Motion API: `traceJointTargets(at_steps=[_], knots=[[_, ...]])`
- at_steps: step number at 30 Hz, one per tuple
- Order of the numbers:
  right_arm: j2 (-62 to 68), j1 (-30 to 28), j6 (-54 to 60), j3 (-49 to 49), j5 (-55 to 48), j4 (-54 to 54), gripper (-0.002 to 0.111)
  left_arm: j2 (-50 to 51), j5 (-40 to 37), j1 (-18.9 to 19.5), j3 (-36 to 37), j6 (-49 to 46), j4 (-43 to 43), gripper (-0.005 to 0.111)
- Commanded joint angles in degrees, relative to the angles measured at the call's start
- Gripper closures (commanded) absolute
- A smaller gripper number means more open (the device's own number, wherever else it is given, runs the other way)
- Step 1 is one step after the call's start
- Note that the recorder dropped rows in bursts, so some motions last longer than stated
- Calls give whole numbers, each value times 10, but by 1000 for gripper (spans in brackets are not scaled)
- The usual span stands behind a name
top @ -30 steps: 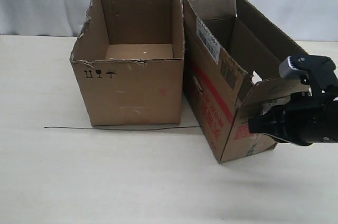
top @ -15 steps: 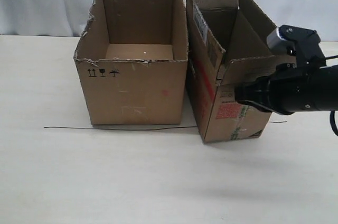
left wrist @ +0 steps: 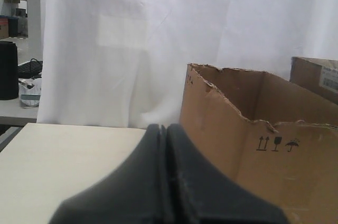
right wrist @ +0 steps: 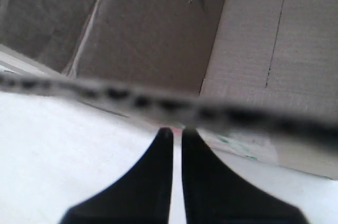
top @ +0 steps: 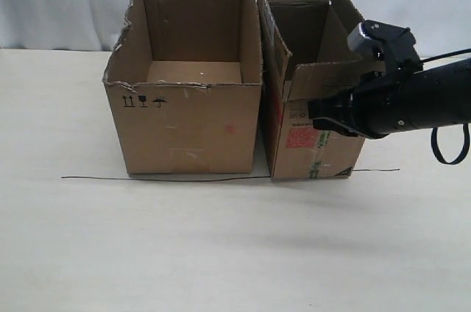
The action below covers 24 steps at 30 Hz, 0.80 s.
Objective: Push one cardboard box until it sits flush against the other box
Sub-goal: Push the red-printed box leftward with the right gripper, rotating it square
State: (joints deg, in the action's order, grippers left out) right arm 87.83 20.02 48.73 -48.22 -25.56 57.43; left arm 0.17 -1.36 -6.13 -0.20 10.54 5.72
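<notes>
The narrow carton (top: 313,143), with a red label and green-printed tape on its end, stands upright right beside the wider plain carton (top: 188,124). Their near side walls run parallel, and only a thin dark slit shows between them low at the front. My right gripper (top: 315,117) is shut and its tips rest against the narrow carton's end face, just under the blurred top flap. In the right wrist view the right gripper (right wrist: 177,130) points at that carton's (right wrist: 158,34) wall. My left gripper (left wrist: 163,127) is shut, empty and held away from the wide carton (left wrist: 253,150). The narrow carton's corner (left wrist: 317,78) shows behind.
A thin black wire (top: 147,178) lies along the table in front of the wide carton and under the narrow one. A white curtain (top: 59,3) closes the back. A cable loop (top: 449,146) hangs from the right arm. A desk with dark items (left wrist: 10,71) stands beyond the table.
The right gripper moved left, pushing the narrow carton. The carton swung from angled to parallel with the wide one, and the gap between them closed to a slit.
</notes>
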Motion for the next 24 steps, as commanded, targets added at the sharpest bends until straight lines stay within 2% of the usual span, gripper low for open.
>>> traceJointTargets(at_steps=[1, 11, 15, 20, 24], knots=[[3, 1, 6, -4, 10, 2, 103, -2, 4, -5, 2, 3, 1, 107], [3, 1, 6, -30, 29, 2, 103, -2, 4, -5, 2, 3, 1, 107], [-1, 1, 0, -44, -37, 3, 103, -2, 4, -5, 2, 3, 1, 107], [-104, 1, -35, -44, -177, 0, 103, -2, 4, -5, 2, 3, 1, 107], [-249, -18, -112, -44, -135, -96, 103, -2, 4, -5, 2, 3, 1, 107]])
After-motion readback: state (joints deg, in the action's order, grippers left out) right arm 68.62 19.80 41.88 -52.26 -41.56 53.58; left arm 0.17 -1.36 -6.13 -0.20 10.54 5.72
